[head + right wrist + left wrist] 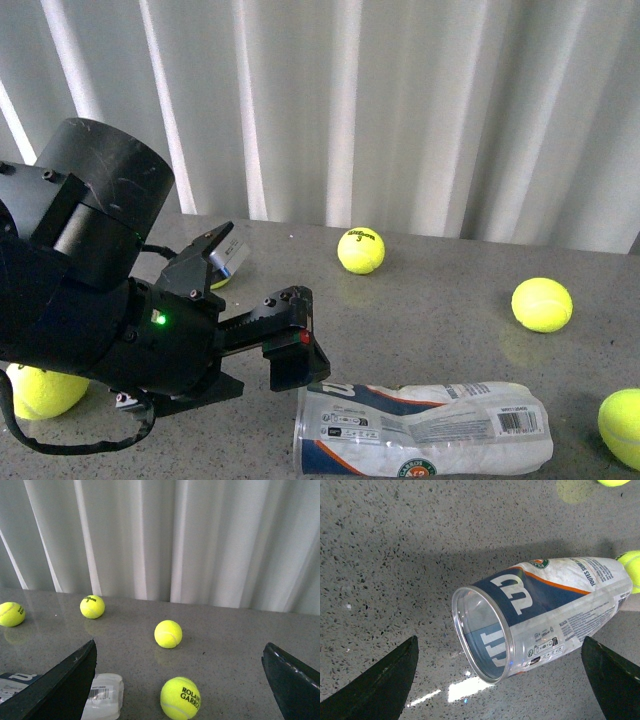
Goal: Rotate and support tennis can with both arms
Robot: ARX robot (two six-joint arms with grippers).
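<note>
Front view: the tennis can (425,428) lies on its side on the grey speckled desk (430,300). Its clear plastic body is dented and wrapped in a navy, white and orange label. The silver-rimmed open mouth faces the left tool (499,642), whose jaws stand wide apart on either side of that mouth, gripping nothing. The right tool (178,645) is likewise spread wide and empty.

Bright, diffuse light from the curtain (420,110) behind the tennis can (540,615). Soft shadow on the surface (395,555) beyond the can, white glare patch beside its rim. Left fingers (380,685) near-black, edges slightly soft. Focus otherwise sharp.
</note>
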